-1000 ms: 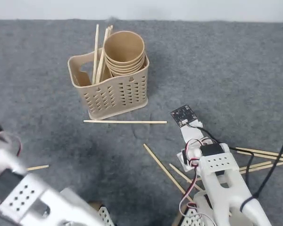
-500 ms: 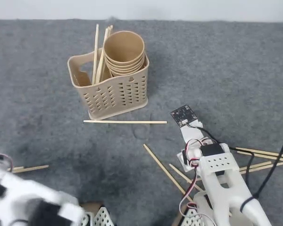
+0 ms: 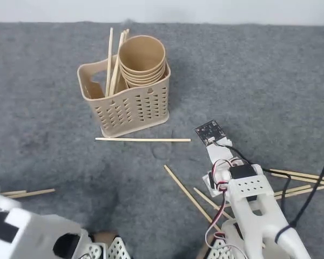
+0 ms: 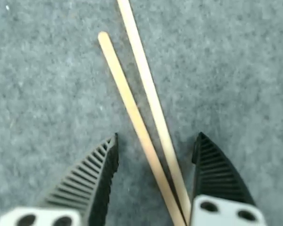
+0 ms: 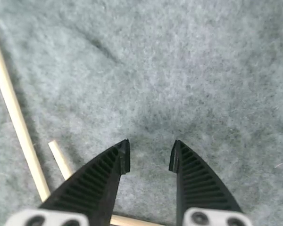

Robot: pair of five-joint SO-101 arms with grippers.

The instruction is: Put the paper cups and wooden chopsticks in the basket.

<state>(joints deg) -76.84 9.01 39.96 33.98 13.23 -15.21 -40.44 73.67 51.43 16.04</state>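
A beige slotted basket [image 3: 132, 108] stands at the back of the grey carpet, holding a stack of paper cups [image 3: 142, 56] and a few upright chopsticks [image 3: 112, 62]. One chopstick [image 3: 143, 140] lies flat just in front of it. My left gripper [image 4: 155, 146] is open low over the carpet, and a pair of chopsticks [image 4: 132, 113] lies between its fingers, untouched. That pair [image 3: 27, 192] lies at the left edge, beside the left arm [image 3: 16, 232]. My right gripper [image 5: 148, 150] is open over bare carpet with nothing in it, chopsticks [image 5: 16, 122] off to one side.
More loose chopsticks lie near the right arm [image 3: 248, 205]: two [image 3: 189, 195] slanting in front of it and several [image 3: 299, 177] at the right edge. A small black circuit board [image 3: 209, 131] tops the right arm's wrist. Open carpet spreads around the basket.
The left arm has drawn back toward the lower left corner of the high view, uncovering the second chopstick of the pair there. The right arm has kept still.
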